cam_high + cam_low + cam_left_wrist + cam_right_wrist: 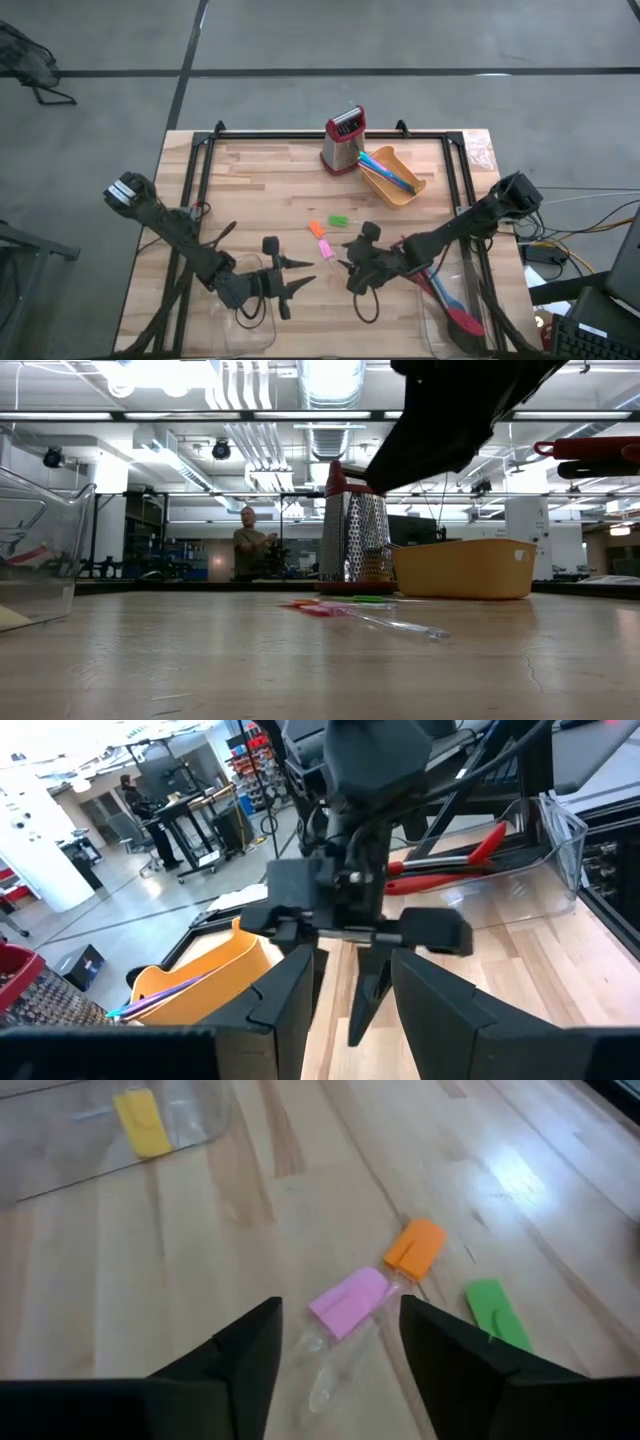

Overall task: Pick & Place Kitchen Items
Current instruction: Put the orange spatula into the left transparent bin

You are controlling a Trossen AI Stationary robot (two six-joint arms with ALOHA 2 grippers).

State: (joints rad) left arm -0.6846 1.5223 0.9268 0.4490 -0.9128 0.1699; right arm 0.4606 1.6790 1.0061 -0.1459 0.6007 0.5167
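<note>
The pink piece (348, 1301) is lying mid-frame on the worktop (150, 1250), long axis slanting toward the upper left. The right tool (338, 1342) is hovering spread above it, empty. The left tool (290, 277) is waiting spread, lower left.

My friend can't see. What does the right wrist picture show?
The right gripper is open above a pink piece on the wooden table. An orange piece and a green piece lie nearby, and a yellow piece sits in a clear tray.

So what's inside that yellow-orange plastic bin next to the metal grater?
The yellow-orange plastic bin beside the metal box grater holds thin coloured sticks, blue and green among them. Its floor beneath them is covered, so anything smaller stays unseen.
</note>
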